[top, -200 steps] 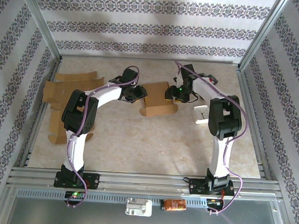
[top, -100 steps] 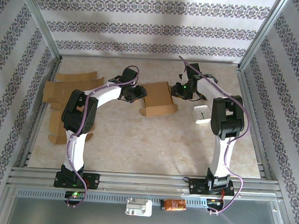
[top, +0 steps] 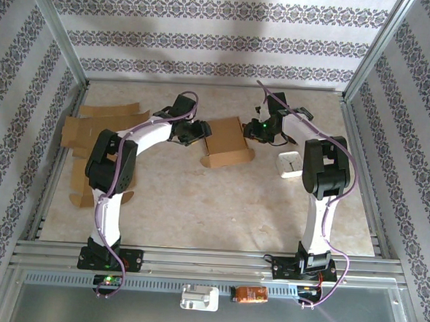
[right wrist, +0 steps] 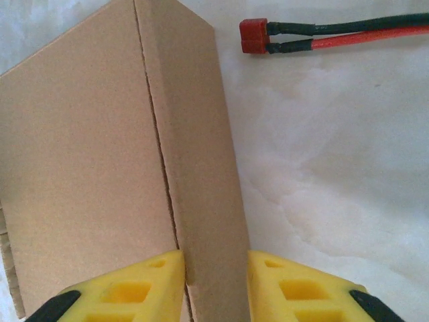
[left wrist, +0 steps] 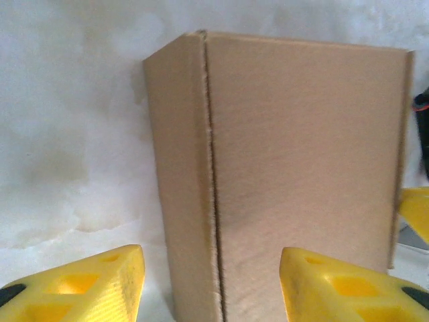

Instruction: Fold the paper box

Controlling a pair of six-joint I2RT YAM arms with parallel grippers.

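The brown paper box (top: pixel 227 143) lies on the table between the two arms. In the left wrist view the box (left wrist: pixel 295 168) stands close ahead, with a folded edge running down its left part. My left gripper (left wrist: pixel 211 268) is open, its yellow fingers (left wrist: pixel 100 282) spread to either side of that edge with a gap on the left. It sits at the box's left end (top: pixel 200 133). My right gripper (right wrist: pixel 214 282) is shut on the narrow side flap of the box (right wrist: pixel 80 168), at the box's right end (top: pixel 252 132).
Flat cardboard sheets (top: pixel 92 135) lie at the table's left edge. A small white object (top: pixel 290 164) rests right of the box near the right arm. A red connector (right wrist: pixel 255 35) on a black and red cable lies beyond the box. Metal frame rails (top: pixel 209 259) border the table.
My right gripper closed on the side flap. The left gripper's fingers spread a little wider. The box shifted slightly.
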